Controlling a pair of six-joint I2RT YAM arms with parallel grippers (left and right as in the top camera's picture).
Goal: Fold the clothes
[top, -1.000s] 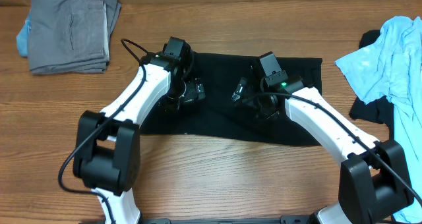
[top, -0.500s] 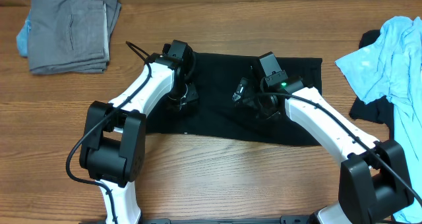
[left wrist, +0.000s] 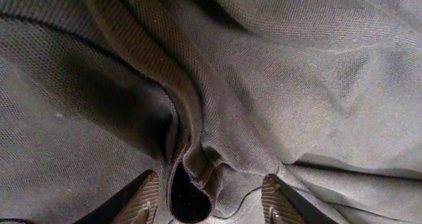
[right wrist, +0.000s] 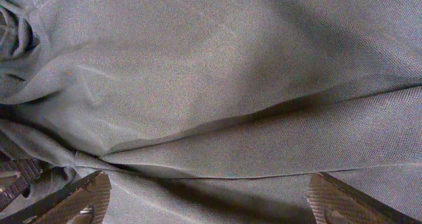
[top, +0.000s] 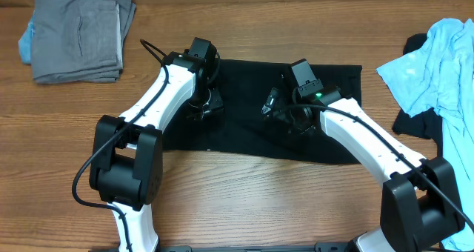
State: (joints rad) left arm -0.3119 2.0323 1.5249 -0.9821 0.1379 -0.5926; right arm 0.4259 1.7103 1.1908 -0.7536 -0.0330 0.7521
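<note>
Across the middle of the table (top: 244, 200), from overhead, the black garment (top: 248, 133) lies spread flat. The left gripper (top: 203, 105) is down on its left part and the right gripper (top: 281, 113) hovers above its centre. A folded grey pile (top: 78, 33) sits well off its upper left corner, and a light blue shirt (top: 437, 67) lies near its right edge.

Left wrist: the fingers (left wrist: 144, 199) stand moderately apart, straddling a raised fold of the black cloth without pinching it.

Right wrist: the fingers (right wrist: 92, 194) are spread wide over creased cloth.

White links and black joints form the left arm (top: 159, 96) and right arm (top: 363, 137). A black cable (top: 150, 50) loops off the left one, and a green light (top: 318, 96) glows on the right.
</note>
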